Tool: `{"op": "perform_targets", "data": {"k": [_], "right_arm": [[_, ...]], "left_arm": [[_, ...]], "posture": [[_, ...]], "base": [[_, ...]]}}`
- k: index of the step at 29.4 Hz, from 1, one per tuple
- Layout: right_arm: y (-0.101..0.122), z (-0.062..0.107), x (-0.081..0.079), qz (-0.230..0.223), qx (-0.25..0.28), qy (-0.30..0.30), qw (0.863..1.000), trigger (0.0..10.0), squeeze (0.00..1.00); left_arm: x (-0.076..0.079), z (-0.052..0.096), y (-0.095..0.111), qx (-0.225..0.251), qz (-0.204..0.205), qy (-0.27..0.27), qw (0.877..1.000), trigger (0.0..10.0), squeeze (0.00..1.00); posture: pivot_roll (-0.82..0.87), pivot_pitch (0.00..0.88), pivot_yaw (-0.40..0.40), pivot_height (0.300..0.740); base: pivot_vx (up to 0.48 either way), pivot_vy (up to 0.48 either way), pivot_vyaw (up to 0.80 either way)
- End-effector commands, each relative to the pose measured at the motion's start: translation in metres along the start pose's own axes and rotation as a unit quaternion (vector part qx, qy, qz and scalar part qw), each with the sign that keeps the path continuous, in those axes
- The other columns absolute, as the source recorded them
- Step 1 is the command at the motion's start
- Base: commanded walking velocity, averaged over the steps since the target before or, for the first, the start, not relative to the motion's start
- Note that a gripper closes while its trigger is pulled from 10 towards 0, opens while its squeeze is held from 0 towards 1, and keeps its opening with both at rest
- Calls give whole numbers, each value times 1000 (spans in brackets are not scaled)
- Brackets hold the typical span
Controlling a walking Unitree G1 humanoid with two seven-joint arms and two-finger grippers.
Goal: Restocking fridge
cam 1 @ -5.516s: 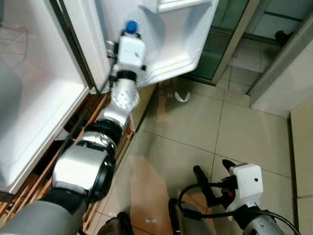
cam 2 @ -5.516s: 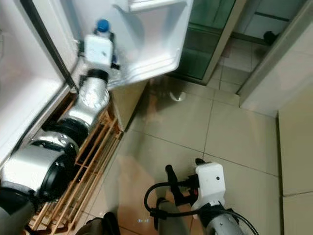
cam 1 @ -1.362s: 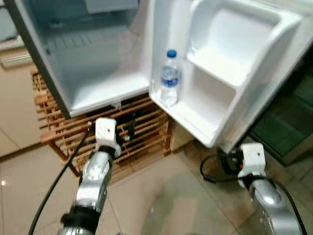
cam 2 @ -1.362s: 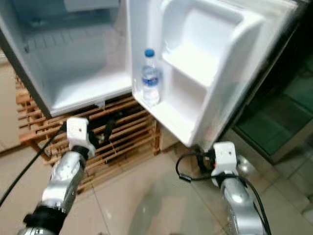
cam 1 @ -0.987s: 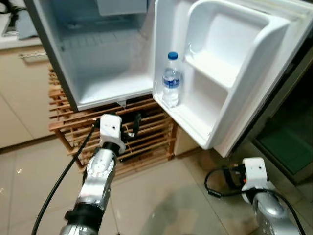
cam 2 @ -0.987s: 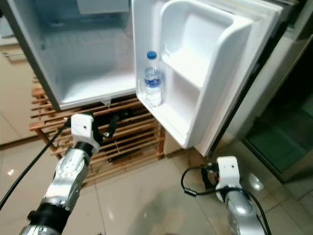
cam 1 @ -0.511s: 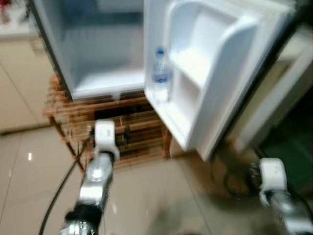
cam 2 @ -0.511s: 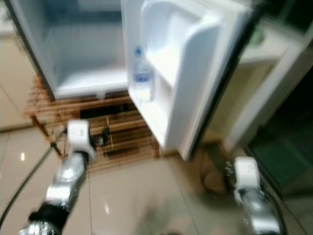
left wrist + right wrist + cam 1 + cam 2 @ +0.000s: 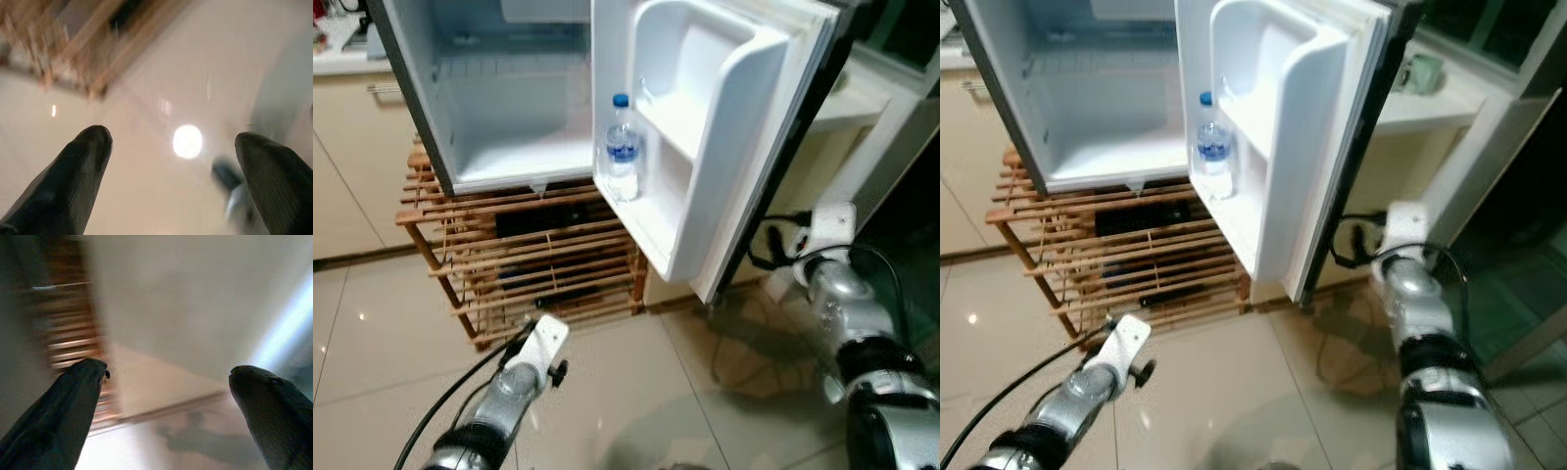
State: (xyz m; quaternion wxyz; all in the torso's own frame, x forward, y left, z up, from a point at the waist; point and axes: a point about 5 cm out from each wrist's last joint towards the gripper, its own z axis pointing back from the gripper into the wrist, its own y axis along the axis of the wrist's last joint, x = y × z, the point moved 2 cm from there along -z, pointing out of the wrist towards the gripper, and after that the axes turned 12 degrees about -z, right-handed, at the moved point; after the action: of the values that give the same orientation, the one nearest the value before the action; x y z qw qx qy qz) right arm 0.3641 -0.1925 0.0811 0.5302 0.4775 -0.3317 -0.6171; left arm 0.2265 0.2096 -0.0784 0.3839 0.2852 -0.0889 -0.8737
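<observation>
Fridge [image 9: 499, 117] open on rack [image 9: 519, 255]; door [image 9: 724, 127] wide. Bottle [image 9: 622, 147] stands in door shelf, placed. Left gripper [image 9: 171, 186] has dropped low over floor; right gripper [image 9: 166, 411] has risen behind door. Both spread, empty: closing likely next.

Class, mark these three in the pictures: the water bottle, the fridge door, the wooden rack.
water bottle [image 9: 623, 157], left eye view, on its label.
fridge door [image 9: 749, 127], left eye view, on the white inner panel's raised edge.
wooden rack [image 9: 509, 240], left eye view, on a front slat.
</observation>
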Motion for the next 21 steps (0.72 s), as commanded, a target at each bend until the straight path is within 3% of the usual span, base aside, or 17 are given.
{"op": "perform_targets", "data": {"k": [1,2,3,4,5,6,7,9,13,14,15,16,17,19,20,21], "right_arm": [[-3,4,-39,24,-23,101,994,10000,0],[-5,15,-82,38,-28,195,980,10000,0],[-7,26,-111,44,-31,261,964,10000,0],[-3,45,-149,38,-16,342,939,10000,0],[4,60,-174,28,1,396,918,10000,0],[4,60,-174,28,1,396,918,10000,0],[12,71,-191,20,20,433,901,10000,0],[19,74,-195,12,29,444,895,10000,0],[24,66,-185,-2,33,428,903,10000,0],[21,52,-162,13,28,377,926,10000,0],[15,37,-129,33,24,302,952,10000,0],[10,28,-102,50,21,240,969,10000,0],[10,28,-102,50,21,240,969,10000,0],[5,28,-67,40,24,148,988,10000,0],[2,29,-59,33,24,122,992,10000,0],[2,29,-59,33,24,122,992,10000,0]], "left_arm": [[11,0,-3,-13,99,-28,995,10000,0],[18,-1,-1,-15,192,-49,980,10000,0],[23,-1,1,-14,252,-64,966,10000,0],[26,-1,6,-6,252,-69,965,10000,0],[27,-2,11,2,229,-72,971,10000,0],[27,-2,11,2,229,-72,971,10000,0],[29,-2,15,8,203,-75,976,10000,0],[29,-2,17,13,180,-74,981,10000,0],[29,-3,18,15,166,-73,983,10000,0],[29,-3,16,15,160,-74,984,10000,0],[26,-3,17,26,153,-69,985,10000,0],[22,-3,20,43,155,-58,985,10000,0],[22,-3,20,43,155,-58,985,10000,0],[-4,0,48,133,155,12,979,10000,0],[-16,3,61,172,151,44,973,10000,0],[-16,3,61,172,151,44,973,10000,0]], "posture": [[-97,0,-29,736],[-104,0,-25,736],[-105,0,-25,736],[-101,0,-27,736],[-96,0,-29,736],[-96,0,-29,736],[-95,0,-29,736],[-93,0,-29,736],[-96,0,-26,736],[-95,0,-21,736],[-99,0,-12,736],[-99,0,-12,736],[-99,0,-12,736],[-96,0,-10,736],[-96,0,-11,736],[-96,0,-11,736]], "base": [[0,0,0],[0,0,0],[0,0,0],[0,0,0],[0,0,0],[0,0,0],[0,0,0],[0,0,0],[0,0,0],[0,0,0],[0,0,0],[0,0,0],[0,0,0],[0,0,0],[0,0,0],[0,0,0]]}}
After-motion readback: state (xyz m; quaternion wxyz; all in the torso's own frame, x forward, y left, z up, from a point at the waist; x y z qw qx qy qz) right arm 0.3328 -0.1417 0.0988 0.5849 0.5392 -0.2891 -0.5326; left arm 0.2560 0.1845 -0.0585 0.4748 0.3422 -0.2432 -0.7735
